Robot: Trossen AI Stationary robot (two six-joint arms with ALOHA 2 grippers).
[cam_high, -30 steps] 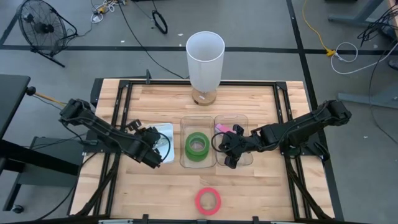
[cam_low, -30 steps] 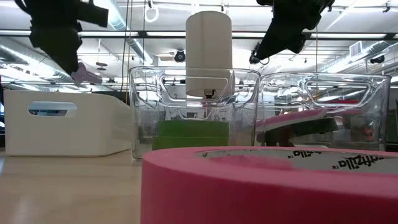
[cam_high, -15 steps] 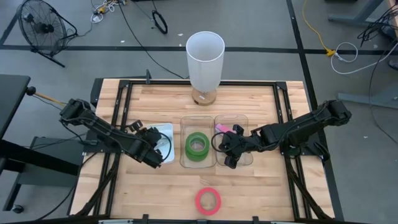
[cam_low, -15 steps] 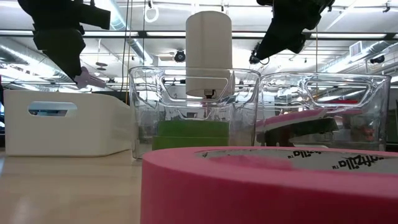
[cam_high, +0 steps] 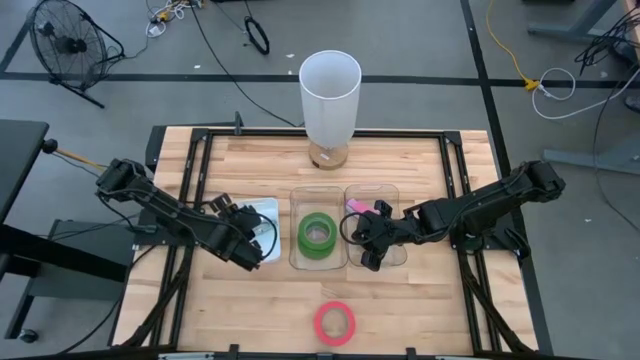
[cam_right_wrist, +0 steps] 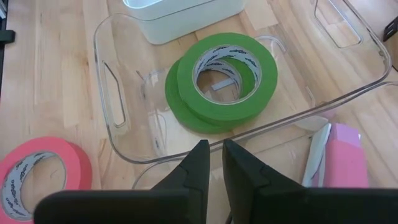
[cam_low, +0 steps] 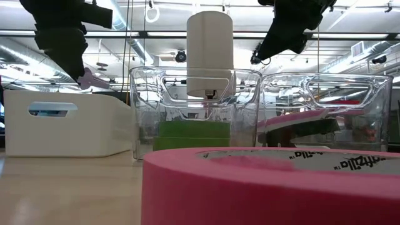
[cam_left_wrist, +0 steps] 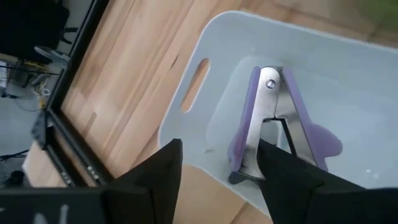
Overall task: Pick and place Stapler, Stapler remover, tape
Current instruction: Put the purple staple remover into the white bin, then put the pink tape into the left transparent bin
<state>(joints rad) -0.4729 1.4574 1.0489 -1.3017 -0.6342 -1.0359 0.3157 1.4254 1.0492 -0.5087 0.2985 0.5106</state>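
A purple and metal staple remover hangs just under my left gripper, above the white bin at the table's left. The gripper's fingers stand wide apart, and the low view shows the remover clear of the bin's rim. My right gripper hovers shut and empty over the right clear bin, which holds the pink stapler. Two green tape rolls lie stacked flat in the left clear bin. A pink tape roll lies flat on the table near its front edge. My left gripper's fingers slant down over the white bin with the staple remover's near end beside one finger. A wide gap separates it from the other finger. I cannot tell whether it still touches that finger. The remover is clear of the bin floor, tilted, its hinge pointing away.
A tall white cylinder stands at the table's far edge behind the clear bins. The three bins sit side by side mid-table. Bare wood lies along the front edge on both sides of the pink tape roll.
My left gripper has opened its fingers while staying over the white bin. The staple remover has sagged a little lower and tipped under the gripper.
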